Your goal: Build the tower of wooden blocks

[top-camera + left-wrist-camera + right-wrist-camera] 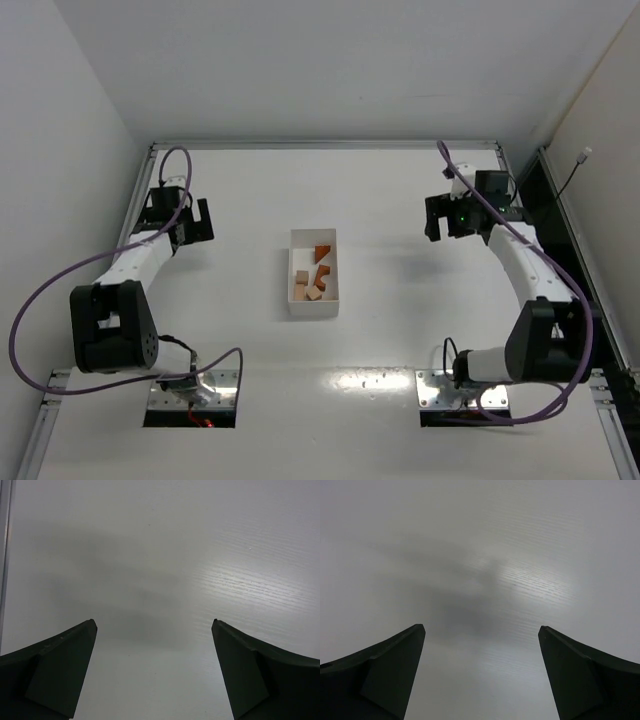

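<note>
Blocks: tan and reddish-orange wooden blocks [322,272] contained unstacked in white rectangular tray [303,245], mid-frame.
Grippers: left gripper held spread, empty, parked aside; right gripper spread, empty, on the move.

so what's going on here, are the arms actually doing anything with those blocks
Nothing is being handled right now. The wooden blocks, a few tan and a few orange, lie loose in the white tray at the middle of the table, and none is stacked. The left gripper and the right gripper are both open and empty, each over bare table well out to its own side of the tray. The tower is not yet started.
</note>
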`<state>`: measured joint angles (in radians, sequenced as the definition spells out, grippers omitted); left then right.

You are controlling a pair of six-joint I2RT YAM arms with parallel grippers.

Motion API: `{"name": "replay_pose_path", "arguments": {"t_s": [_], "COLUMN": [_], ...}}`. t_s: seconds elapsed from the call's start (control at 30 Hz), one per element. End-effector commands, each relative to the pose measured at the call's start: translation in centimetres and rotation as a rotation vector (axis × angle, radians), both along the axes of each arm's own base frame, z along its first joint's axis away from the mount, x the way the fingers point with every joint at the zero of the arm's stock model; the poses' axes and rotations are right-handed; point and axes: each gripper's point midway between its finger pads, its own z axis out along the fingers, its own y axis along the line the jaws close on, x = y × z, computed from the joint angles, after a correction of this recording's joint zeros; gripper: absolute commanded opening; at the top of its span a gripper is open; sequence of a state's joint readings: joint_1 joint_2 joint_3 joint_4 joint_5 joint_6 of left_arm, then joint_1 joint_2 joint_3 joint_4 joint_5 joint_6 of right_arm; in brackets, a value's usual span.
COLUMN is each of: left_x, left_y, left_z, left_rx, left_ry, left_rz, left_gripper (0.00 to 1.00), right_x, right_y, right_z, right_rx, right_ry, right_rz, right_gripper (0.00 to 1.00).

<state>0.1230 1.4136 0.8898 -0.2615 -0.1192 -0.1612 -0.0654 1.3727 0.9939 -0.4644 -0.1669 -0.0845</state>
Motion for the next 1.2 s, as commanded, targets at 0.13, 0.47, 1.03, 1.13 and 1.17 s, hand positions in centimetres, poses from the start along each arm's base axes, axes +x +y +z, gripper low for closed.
{"name": "replay_pose_path", "arguments": {"t_s": [0.13,0.47,1.03,1.13,1.17], "left_x": [-0.6,-1.2,-3.4,-3.4,-3.4], "left_y": [-0.1,0.6,2.3,2.3,2.3], "left_z": [1.2,1.8,0.6,0.6,0.6], "left_rx": [0.018,0.054,0.123,0.123,0.123], "left_ry": [-0.025,-0.041,0.001,0.001,0.001], "left_rz": [-0.029,0.007,0.093,0.094,0.094], "left_gripper": [1.0,1.0,1.0,1.0,1.0], "right_x": [-0.7,-2.0,-3.4,-4.1,-4.7], "right_y": [12.5,20.5,27.6,27.2,27.3], "right_z": [6.3,2.3,0.3,0.3,-0.2], "right_rx": [0.169,0.103,0.218,0.222,0.214], "right_ry": [-0.087,0.116,0.318,0.324,0.339], "right_rz": [0.479,0.382,0.324,0.316,0.324], "right_gripper": [0.83,0.6,0.51,0.51,0.51]}}
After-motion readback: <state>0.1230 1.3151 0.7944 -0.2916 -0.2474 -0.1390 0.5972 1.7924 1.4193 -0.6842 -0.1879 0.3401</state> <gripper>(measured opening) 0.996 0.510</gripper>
